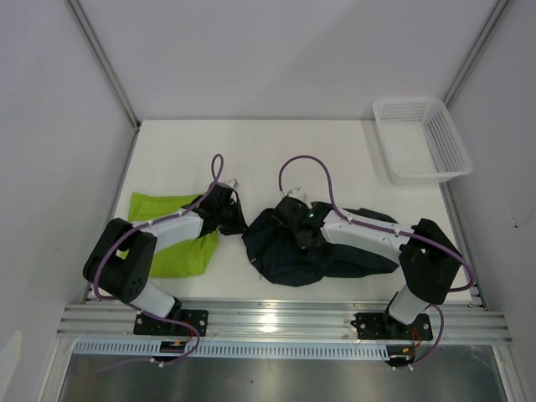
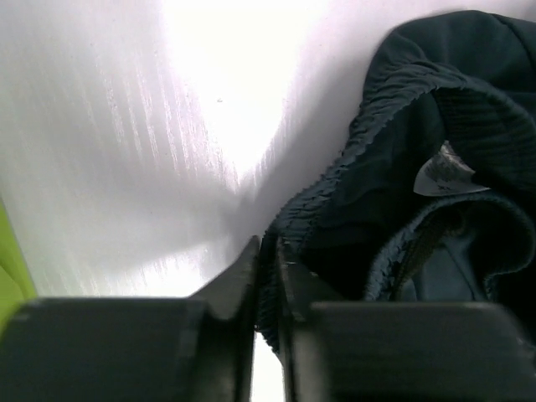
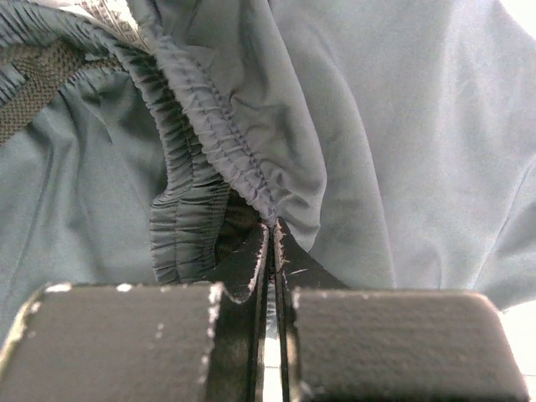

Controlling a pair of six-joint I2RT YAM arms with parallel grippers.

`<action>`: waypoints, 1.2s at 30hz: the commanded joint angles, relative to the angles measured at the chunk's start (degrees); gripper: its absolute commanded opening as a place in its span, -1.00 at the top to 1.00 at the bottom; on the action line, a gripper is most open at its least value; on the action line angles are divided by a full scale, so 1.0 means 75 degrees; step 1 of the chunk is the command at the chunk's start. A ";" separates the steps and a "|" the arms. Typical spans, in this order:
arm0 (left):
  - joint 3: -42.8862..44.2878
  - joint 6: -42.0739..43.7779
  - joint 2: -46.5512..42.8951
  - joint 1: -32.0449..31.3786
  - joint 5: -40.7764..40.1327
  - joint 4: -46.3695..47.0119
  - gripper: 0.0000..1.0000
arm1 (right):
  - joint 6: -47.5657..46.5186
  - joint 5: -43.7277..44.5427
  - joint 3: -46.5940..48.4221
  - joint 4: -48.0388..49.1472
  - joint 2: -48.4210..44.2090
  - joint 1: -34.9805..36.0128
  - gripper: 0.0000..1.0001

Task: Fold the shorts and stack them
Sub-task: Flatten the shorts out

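Observation:
The dark navy-teal shorts [image 1: 335, 255] lie crumpled on the white table, right of centre. The lime green shorts [image 1: 172, 239] lie folded flat at the left, under my left arm. At the dark pair's left edge, my left gripper [image 1: 238, 220] is shut on the ribbed waistband; the wrist view shows the dark shorts [image 2: 435, 109] with their edge pinched in my left gripper [image 2: 268, 255]. My right gripper [image 1: 296, 233] rests on top of the heap. In its wrist view the right gripper [image 3: 272, 228] is shut on the gathered waistband of the dark shorts [image 3: 402, 126].
A white mesh basket [image 1: 419, 138] stands at the back right corner. A white label [image 2: 444, 172] shows inside the dark waistband. A sliver of green shorts [image 2: 7, 276] shows at the left wrist view's edge. Cage posts and walls bound the table.

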 commanded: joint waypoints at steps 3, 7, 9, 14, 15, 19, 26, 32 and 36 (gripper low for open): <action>0.0251 0.0083 0.0127 0.0035 -0.0004 0.0084 1.00 | 0.0045 0.0295 0.0101 -0.0257 -0.0550 -0.0083 1.00; 0.0262 0.0118 -0.0130 0.0047 -0.0214 -0.0021 1.00 | 0.0068 0.0365 0.0089 -0.0409 -0.0901 -0.0130 1.00; 0.0262 0.0165 -0.0491 0.0035 -0.0588 -0.0232 1.00 | 0.0103 0.0401 0.0077 -0.0526 -0.1089 -0.0142 1.00; 0.0426 0.0318 -0.1114 0.0035 -0.1069 -0.0770 1.00 | 0.0208 0.0424 -0.0075 -0.0679 -0.1394 -0.0130 1.00; 0.0461 0.0353 -0.1312 0.0035 -0.1209 -0.0841 1.00 | 0.0209 0.0413 -0.0110 -0.0679 -0.1452 -0.0141 1.00; 0.0403 0.0598 -0.1934 0.0035 -0.1504 -0.0983 1.00 | 0.0232 0.0343 -0.0426 -0.0586 -0.1441 -0.0212 0.99; -0.0065 0.0833 -0.3304 0.0024 -0.1726 -0.0655 1.00 | 0.0314 0.0003 -0.0790 -0.0129 -0.1031 -0.0270 0.84; -0.0194 0.0962 -0.3330 -0.0199 -0.1598 -0.0468 1.00 | 0.0291 -0.0337 -0.0931 0.0234 -0.0972 -0.0201 0.07; -0.0171 0.1021 -0.3493 -0.0258 -0.1609 -0.0420 1.00 | 0.0267 -0.0805 -0.1223 0.0691 -0.0926 -0.0107 -0.11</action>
